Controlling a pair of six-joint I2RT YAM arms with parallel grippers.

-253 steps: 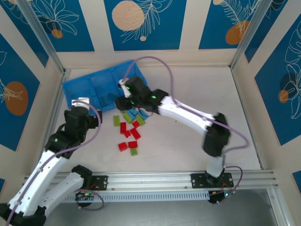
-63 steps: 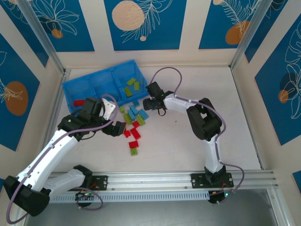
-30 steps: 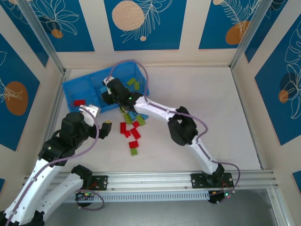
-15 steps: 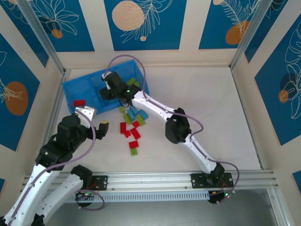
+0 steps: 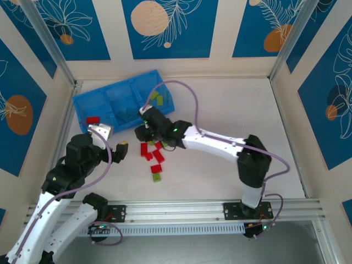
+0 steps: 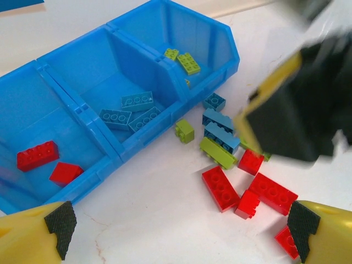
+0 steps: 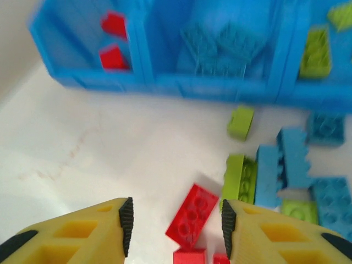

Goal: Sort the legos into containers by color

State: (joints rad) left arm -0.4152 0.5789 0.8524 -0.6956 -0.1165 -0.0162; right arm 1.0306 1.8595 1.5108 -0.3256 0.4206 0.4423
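While the bin (image 7: 165, 85) stands ahead of the jaws, the right gripper (image 7: 177, 223) hangs spread and empty above the loose legos (image 7: 269, 170), a red brick (image 7: 191, 213) below its gap. The left gripper (image 6: 181, 223) is spread and empty too. Judged light, rigid, slick: pinch the brick's long flat sides.

You're working in a robotics lab cell: a white table (image 5: 220, 104) boxed in on three sides by cream walls hung with blue panels (image 5: 168, 27) printed with leaves and orange discs, with bare aluminium posts (image 5: 52, 47) at the corners. Along the near edge you have a slotted aluminium rail (image 5: 181, 208) carrying the bases of two white-and-black robot arms (image 5: 214, 144). Lilac cables (image 5: 181, 88) loop loose over them, and a small green light (image 5: 174, 130) glows on a joint.
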